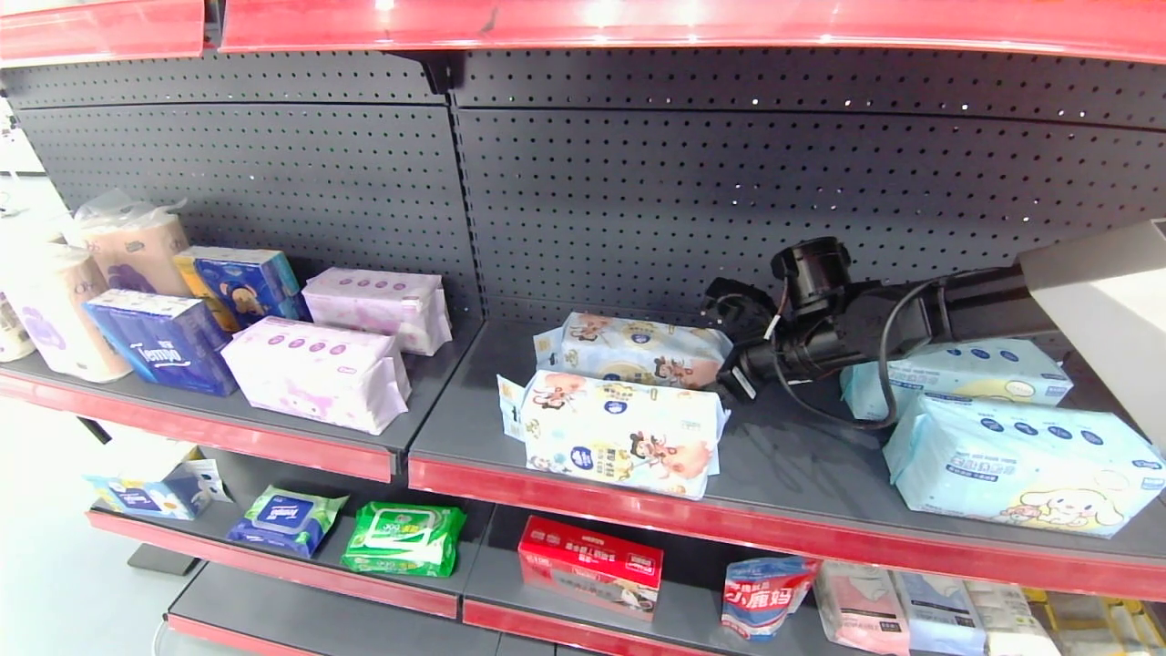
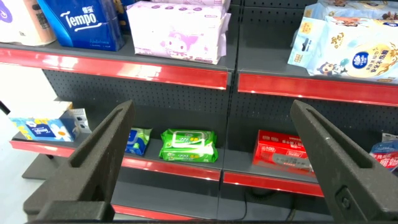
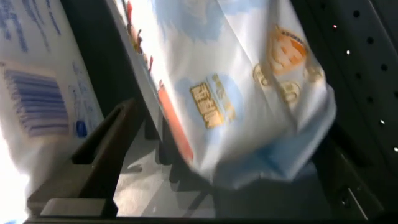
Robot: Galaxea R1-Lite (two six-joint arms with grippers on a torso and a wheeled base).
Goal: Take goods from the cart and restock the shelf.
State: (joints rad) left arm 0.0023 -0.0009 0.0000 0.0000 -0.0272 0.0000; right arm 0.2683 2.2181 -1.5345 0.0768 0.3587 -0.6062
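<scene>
Sitting deep in the middle bay of the shelf, the right gripper is at the end of the rear cartoon pack. That pack lies flat on the shelf, tucked behind the front cartoon pack and close to the pegboard back. That makes two of the same print in a row, which is likely why it goes there.

In the right wrist view the rear cartoon pack's end lies between the fingers, which are spread wide. There is a visible gap on one side, so it looks like no squeeze. Whether the far finger touches the wrap is hard to tell. Judgement: placement is about done and release is under way or finished.

The arm comes in low from the right over the pale blue packs, probably to keep under the red edge above. Pulling back out could snag those packs.

The left gripper hangs low in front of the unit, fingers wide and empty. It faces the lower shelves with the green wipes pack and red box, and seems parked out of the way.

Pink packs fill the bay to the left, also two deep.

There is bare room between the cartoon and pale blue packs, so more stock could go there.
</scene>
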